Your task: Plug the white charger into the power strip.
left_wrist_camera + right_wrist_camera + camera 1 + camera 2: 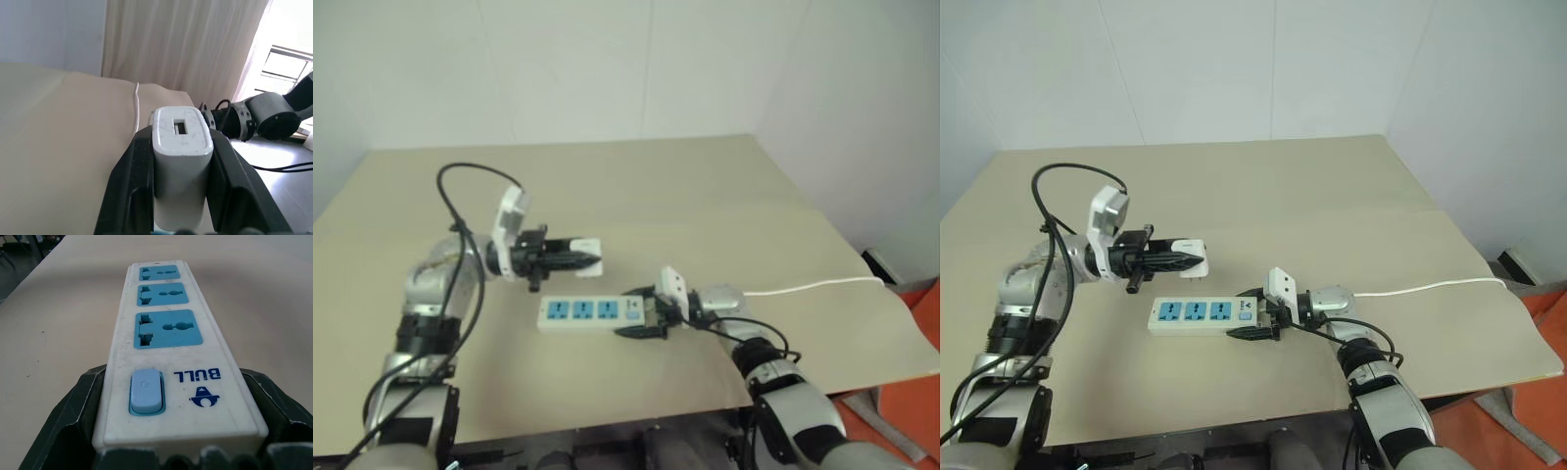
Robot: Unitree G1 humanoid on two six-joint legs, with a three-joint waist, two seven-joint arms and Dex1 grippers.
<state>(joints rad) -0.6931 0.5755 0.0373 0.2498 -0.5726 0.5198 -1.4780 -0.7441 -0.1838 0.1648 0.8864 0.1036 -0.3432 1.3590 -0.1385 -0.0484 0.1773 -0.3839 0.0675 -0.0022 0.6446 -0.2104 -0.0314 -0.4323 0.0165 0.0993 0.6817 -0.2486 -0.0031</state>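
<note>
Soft even indoor light, faint shadows, window (pixel 288 63) glare, blurred foreground edges.

The long flat white plastic power strip with three blue sockets (pixel 171 357) carries the one readable text: the brand "BULL" in dark blue capitals at its switch end, seen upside down in the right wrist view; a small dark blue logo, a bull-head-like mark, sits just beside the word; the pale blue rocker switch (pixel 145 390) next to it bears a faint power symbol, a circle with a short stroke; the small white rounded plastic charger block (pixel 182 161) shows no legible print.
</note>
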